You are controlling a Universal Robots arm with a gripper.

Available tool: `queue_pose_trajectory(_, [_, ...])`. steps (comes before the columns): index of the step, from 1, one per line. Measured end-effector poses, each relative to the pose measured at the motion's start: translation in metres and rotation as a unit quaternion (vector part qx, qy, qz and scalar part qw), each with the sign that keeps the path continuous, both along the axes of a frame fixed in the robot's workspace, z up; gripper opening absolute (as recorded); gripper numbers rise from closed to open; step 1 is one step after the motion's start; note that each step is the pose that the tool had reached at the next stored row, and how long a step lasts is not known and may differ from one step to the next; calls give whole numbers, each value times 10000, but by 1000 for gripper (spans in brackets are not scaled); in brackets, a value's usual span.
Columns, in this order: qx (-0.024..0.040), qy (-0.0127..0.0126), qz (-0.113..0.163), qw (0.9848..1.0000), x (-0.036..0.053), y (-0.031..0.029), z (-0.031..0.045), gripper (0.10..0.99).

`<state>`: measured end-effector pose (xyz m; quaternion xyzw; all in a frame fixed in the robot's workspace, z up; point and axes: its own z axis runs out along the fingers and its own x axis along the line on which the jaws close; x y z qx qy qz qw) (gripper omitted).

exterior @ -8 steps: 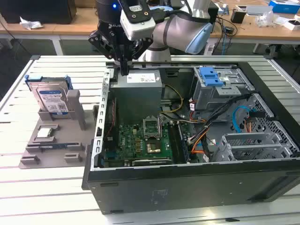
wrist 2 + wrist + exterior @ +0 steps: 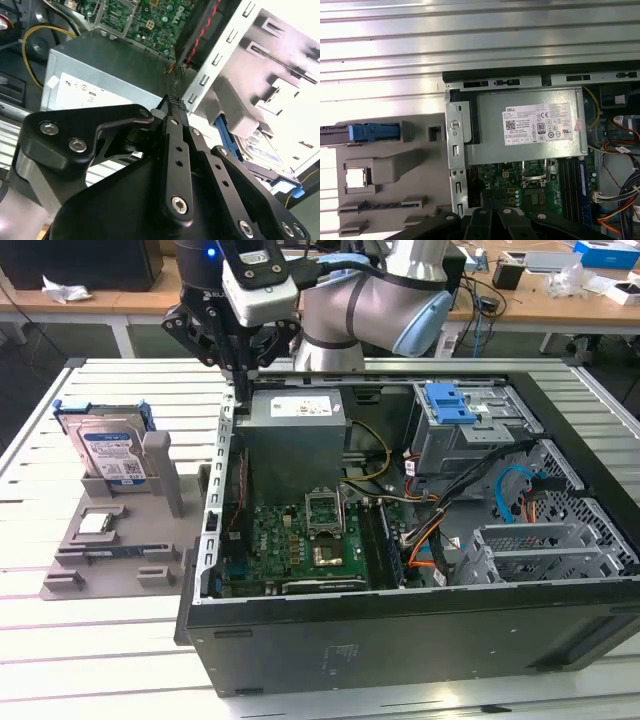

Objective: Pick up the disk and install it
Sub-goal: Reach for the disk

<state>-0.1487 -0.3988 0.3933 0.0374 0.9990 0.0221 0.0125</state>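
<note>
— What colours does the disk (image 2: pixel 112 452) show?
— Silver-grey, with a blue-and-white label and a blue bracket; the holder (image 2: pixel 110 560) is plain grey.
— And the case (image 2: pixel 400 640)?
— Black, with a green motherboard (image 2: pixel 285 540); the worktop (image 2: pixel 80 650) is pale silver, striped
</note>
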Motion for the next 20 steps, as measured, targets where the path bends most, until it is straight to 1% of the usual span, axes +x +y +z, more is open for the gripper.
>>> queue_pose_trajectory(4, [0,0,1,10000,-76,0,0,106])
queue_pose_trajectory(12, [0,0,0,10000,-256,0,0,106])
queue_pose_trajectory(13, [0,0,0,10000,-309,0,0,106])
queue_pose_trajectory(14, [0,0,1,10000,-404,0,0,106])
queue_pose_trajectory(15, [0,0,0,10000,-466,0,0,106])
queue_pose_trajectory(17, [0,0,0,10000,-506,0,-1,106])
queue_pose_trajectory(20, [0,0,1,10000,-591,0,-1,106])
